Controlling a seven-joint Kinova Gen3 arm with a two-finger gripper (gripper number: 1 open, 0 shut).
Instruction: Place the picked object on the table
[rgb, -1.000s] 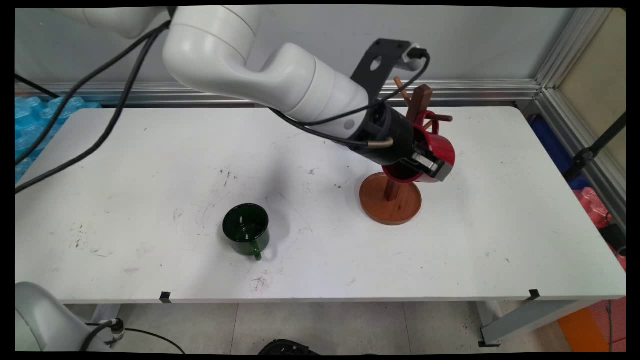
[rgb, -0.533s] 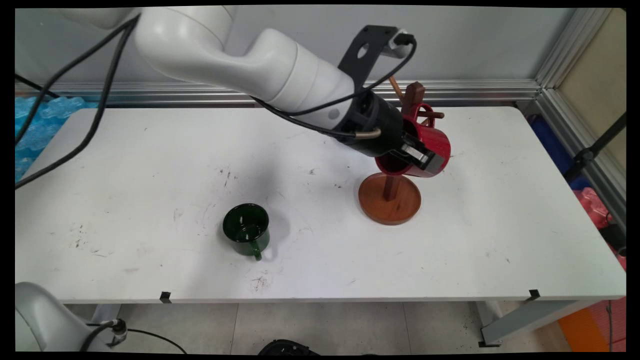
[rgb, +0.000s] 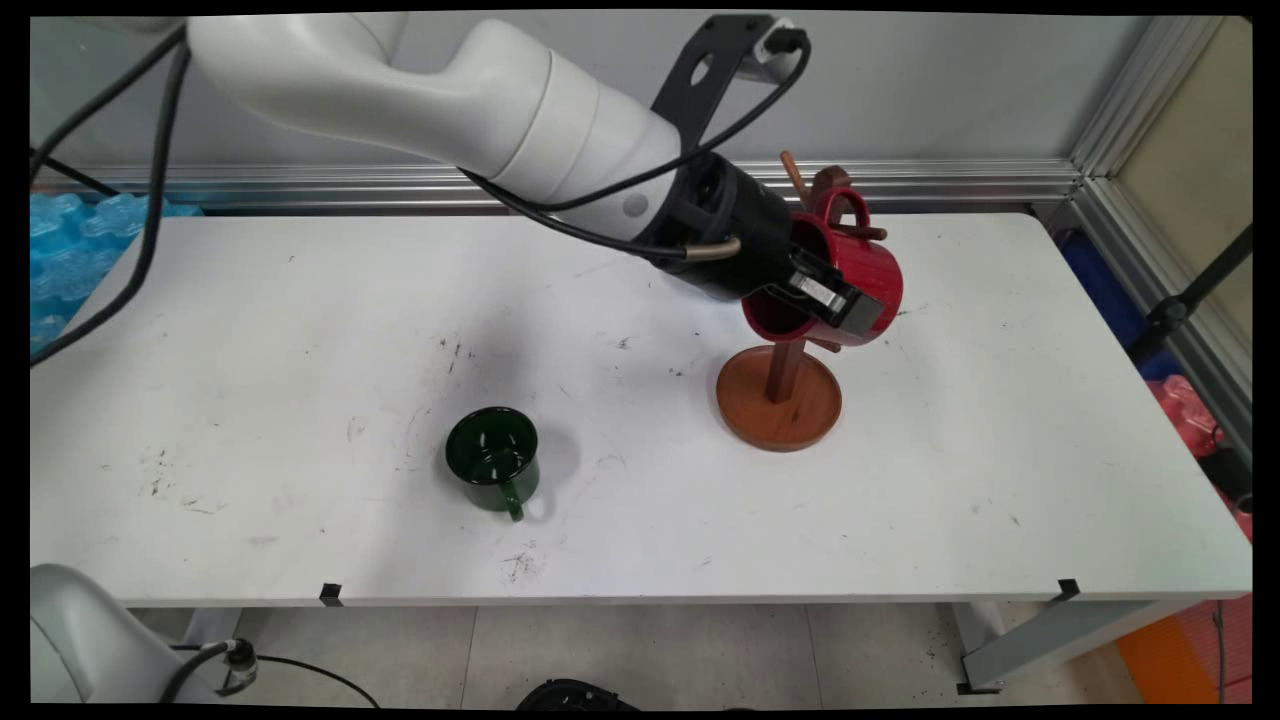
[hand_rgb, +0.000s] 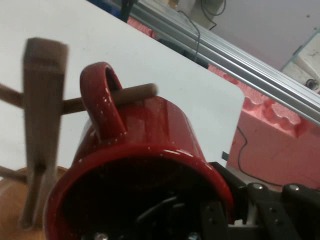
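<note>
Main view, right of centre: the pincer (rgb: 835, 300) is clamped on a glossy red mug's (rgb: 860, 275) rim, its handle looped over a wooden mug tree's (rgb: 780, 395) peg; a dark green mug (rgb: 492, 460) sits lower left on the desk (rgb: 300, 330).

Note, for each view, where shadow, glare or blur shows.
Main view: sharp throughout; soft shadows lie on the table beside the green mug and left of the rack. Hand view: the rack's post is blurred, the red mug is sharper, with a glossy highlight along its rim.
</note>
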